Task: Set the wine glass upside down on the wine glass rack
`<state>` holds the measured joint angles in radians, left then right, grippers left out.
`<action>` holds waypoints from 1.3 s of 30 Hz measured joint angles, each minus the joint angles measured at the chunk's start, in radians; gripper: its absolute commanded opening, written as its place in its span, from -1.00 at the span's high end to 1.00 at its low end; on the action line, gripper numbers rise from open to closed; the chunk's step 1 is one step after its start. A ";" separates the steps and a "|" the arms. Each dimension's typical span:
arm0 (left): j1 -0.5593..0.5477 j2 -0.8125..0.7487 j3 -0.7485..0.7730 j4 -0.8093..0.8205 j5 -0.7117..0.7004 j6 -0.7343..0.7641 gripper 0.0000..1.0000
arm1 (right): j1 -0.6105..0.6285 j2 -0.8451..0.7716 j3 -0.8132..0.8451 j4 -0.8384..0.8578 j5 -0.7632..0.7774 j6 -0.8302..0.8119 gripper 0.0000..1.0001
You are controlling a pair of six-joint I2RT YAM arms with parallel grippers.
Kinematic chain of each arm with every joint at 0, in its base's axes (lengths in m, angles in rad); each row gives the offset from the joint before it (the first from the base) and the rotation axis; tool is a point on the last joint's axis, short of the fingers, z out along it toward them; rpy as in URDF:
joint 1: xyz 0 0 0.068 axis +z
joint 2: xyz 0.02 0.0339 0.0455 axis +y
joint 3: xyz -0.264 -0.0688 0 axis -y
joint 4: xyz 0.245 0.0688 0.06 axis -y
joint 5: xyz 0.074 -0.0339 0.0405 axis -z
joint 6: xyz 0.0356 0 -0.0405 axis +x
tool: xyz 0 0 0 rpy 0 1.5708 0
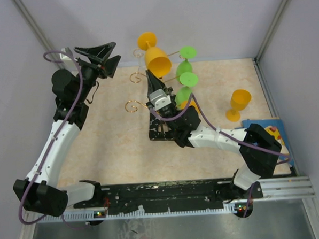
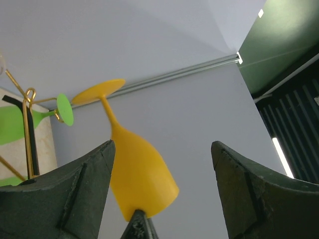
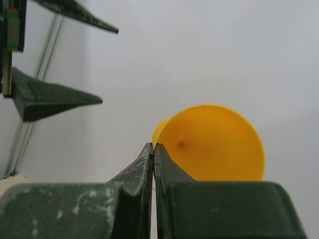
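An orange wine glass is held on its side above the gold wire wine glass rack, its foot towards the back wall. My right gripper reaches up from over the rack's black base and is shut on the bowl's rim. In the right wrist view the shut gripper sits in front of the orange glass. My left gripper is open and empty at the far left. In its view the glass hangs beyond it. I cannot tell whether the foot rests on a rack arm.
Two green wine glasses hang on the rack's right side. A second orange wine glass stands upright on the table to the right. A blue printed card lies near the right edge. Grey walls close in the back and sides.
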<state>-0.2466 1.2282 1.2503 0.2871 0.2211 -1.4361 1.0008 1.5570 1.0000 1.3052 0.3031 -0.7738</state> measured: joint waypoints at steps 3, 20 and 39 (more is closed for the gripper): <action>0.000 -0.018 -0.047 -0.003 0.005 -0.004 -0.65 | 0.001 0.005 0.019 0.023 -0.016 -0.005 1.00; 0.000 -0.023 -0.105 0.048 0.121 -0.082 -0.56 | 0.066 0.066 0.084 0.036 -0.088 -0.018 1.00; 0.000 -0.007 -0.123 0.071 0.120 -0.103 -0.45 | 0.136 0.089 0.088 0.042 -0.087 -0.069 1.00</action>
<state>-0.2462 1.2209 1.1275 0.3576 0.3408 -1.5387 1.1370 1.6459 1.0882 1.3472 0.2161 -0.8429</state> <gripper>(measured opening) 0.766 0.006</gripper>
